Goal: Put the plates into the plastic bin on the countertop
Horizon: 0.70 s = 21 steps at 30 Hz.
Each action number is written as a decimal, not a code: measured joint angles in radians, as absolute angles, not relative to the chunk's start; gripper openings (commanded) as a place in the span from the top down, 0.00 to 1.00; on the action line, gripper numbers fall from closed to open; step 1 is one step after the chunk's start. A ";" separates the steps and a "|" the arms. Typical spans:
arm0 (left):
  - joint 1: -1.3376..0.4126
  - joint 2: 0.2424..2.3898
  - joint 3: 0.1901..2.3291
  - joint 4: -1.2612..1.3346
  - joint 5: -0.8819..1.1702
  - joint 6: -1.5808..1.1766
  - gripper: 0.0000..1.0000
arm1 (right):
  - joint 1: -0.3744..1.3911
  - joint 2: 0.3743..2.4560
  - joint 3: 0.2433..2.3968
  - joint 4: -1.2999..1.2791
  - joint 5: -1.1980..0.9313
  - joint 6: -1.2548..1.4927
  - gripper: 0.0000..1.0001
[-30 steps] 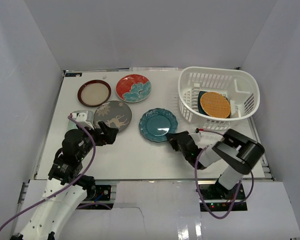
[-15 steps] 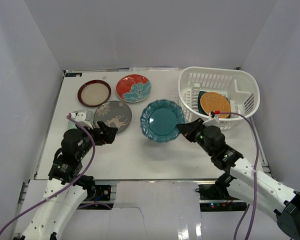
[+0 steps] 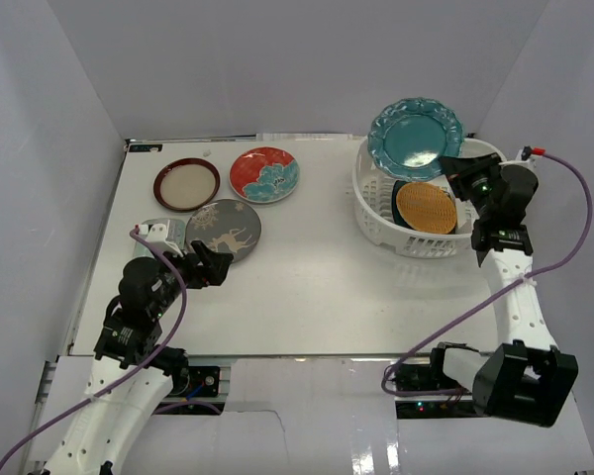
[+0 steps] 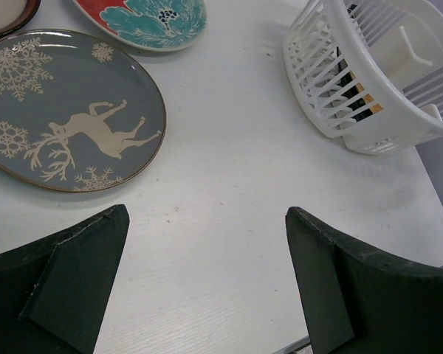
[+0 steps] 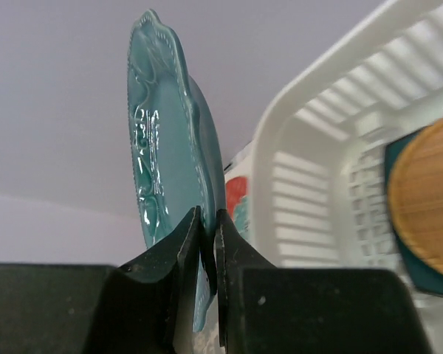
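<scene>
The right hand (image 3: 455, 163) is clamped on the rim of the teal scalloped round plate (image 3: 414, 139), which it holds almost on edge over the far rim of the large white slotted plastic bin (image 3: 371, 203). The bin's open inside lies below the plate, slightly nearer. The left hand (image 3: 210, 265), with its fingers apart, is well apart from the bin.

1. left arm (image 3: 139, 297): folded low near its base, wrist angled forward and slightly right.
2. left gripper (image 4: 207, 284): jaws spread wide, nothing between them, tips pointing forward and down.
3. right arm (image 3: 515, 297): stretched far forward along the right side, forearm raised, wrist turned back toward the left.
4. right gripper (image 5: 209, 221): raised high, fingers pinched tight on the lower rim of the teal plate (image 5: 159, 147), which stands on edge, near upright in the wrist view.
</scene>
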<state>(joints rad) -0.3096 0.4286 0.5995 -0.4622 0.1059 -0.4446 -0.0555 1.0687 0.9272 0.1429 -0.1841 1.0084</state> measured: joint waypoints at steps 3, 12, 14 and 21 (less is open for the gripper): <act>-0.310 0.419 0.599 -0.462 0.106 -0.444 0.02 | -0.176 1.147 0.927 0.123 -0.220 1.010 0.92; -0.310 0.410 0.599 -0.457 0.112 -0.442 0.02 | -0.302 1.246 0.918 0.014 -0.257 0.955 0.92; -0.310 0.410 0.599 -0.455 0.113 -0.442 0.02 | -0.302 1.255 0.918 0.003 -0.256 0.936 0.92; -0.310 0.410 0.599 -0.453 0.113 -0.442 0.02 | -0.302 1.266 0.867 -0.035 -0.239 0.871 0.92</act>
